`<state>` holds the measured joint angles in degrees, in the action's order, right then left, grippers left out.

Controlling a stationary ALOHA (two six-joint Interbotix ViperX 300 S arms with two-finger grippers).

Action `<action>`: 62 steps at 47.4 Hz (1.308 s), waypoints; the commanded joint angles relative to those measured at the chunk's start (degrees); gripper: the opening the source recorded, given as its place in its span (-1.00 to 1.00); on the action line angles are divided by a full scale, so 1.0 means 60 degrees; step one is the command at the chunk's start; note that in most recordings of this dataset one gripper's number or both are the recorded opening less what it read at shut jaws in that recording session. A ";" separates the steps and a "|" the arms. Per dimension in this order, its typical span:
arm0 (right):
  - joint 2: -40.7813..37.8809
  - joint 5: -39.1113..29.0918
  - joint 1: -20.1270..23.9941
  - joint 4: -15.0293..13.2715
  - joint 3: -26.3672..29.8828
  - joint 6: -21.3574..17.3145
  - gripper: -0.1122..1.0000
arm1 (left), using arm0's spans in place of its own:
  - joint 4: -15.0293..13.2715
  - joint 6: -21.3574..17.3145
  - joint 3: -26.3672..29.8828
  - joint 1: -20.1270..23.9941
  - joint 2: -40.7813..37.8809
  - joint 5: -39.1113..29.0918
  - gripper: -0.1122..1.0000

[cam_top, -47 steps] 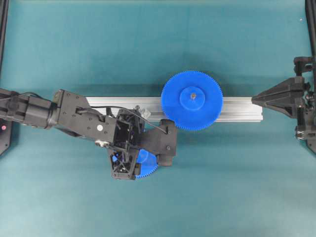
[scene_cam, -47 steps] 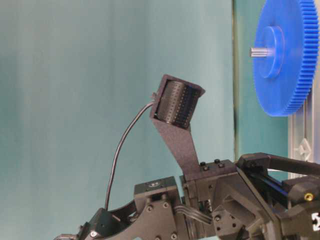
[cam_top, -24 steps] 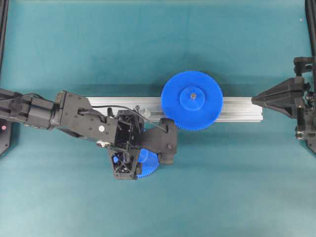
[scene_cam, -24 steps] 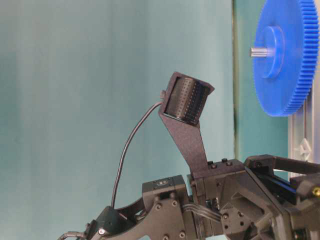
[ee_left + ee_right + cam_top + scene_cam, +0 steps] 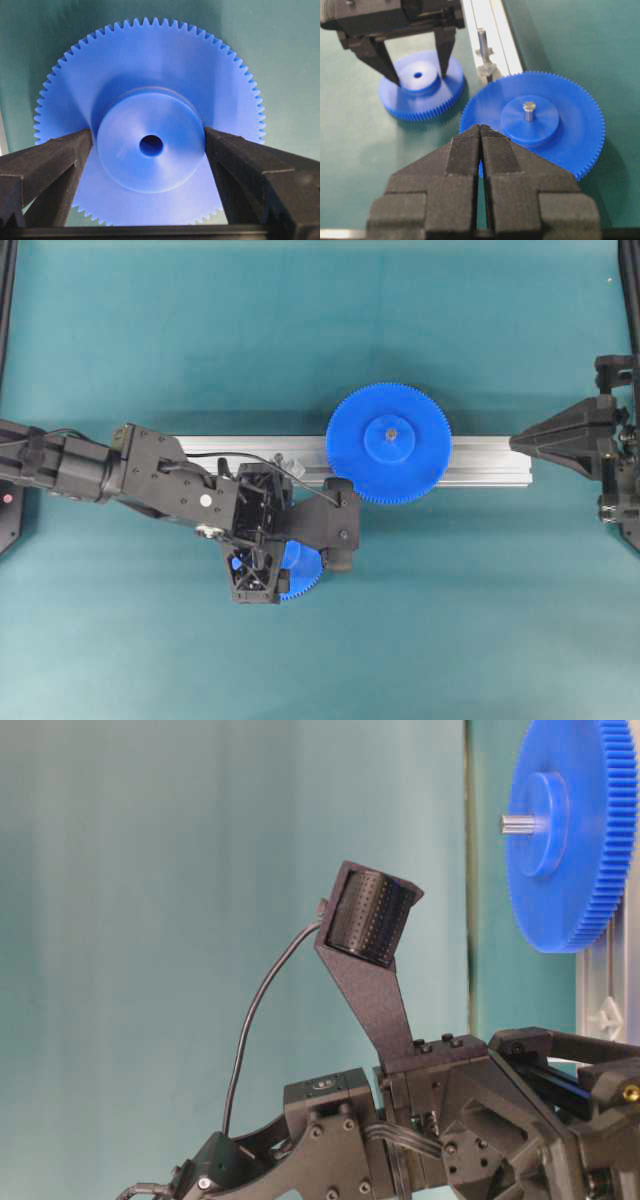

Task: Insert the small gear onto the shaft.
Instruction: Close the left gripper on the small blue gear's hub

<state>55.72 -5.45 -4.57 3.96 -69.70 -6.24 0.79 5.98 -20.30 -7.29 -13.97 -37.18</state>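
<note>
The left gripper (image 5: 262,570) is hanging over the small gear (image 5: 300,570), jaws spread wide to either side of its raised hub (image 5: 151,146) and not yet gripping it. The gear is lying flat on the mat (image 5: 320,330), just off the rail's (image 5: 480,460) near edge, so lifting and seating are both left to do. The shaft (image 5: 482,42) is standing bare on the rail close by. Further right, the wider gear (image 5: 389,443) is sitting near the shaft and may be crowding the approach. The right gripper (image 5: 480,135) is parked at the mat's right edge, fingers pressed together and empty.
</note>
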 commanded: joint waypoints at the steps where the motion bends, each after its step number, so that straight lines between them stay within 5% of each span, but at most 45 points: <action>1: -0.0059 0.0073 -0.0029 0.0000 0.0103 -0.0088 -0.72 | 0.0000 0.0015 0.0117 -0.0059 0.0132 0.0015 0.99; 27: -0.0059 0.0088 -0.0029 0.0000 0.0103 -0.0088 -0.72 | 0.0015 -0.0015 0.0088 -0.0059 0.0117 -0.0044 0.96; 36: -0.0044 0.0088 -0.0015 0.0000 0.0088 -0.0088 -0.72 | 0.0015 -0.0015 0.0088 -0.0059 0.0190 -0.0044 0.56; 62: -0.0059 0.0088 -0.0015 0.0000 0.0088 -0.0088 -0.72 | 0.0015 -0.0044 0.0176 -0.0059 0.0337 -0.0044 0.56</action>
<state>55.72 -5.45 -4.57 3.96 -69.70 -6.24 0.79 5.89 -20.21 -7.56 -13.97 -37.53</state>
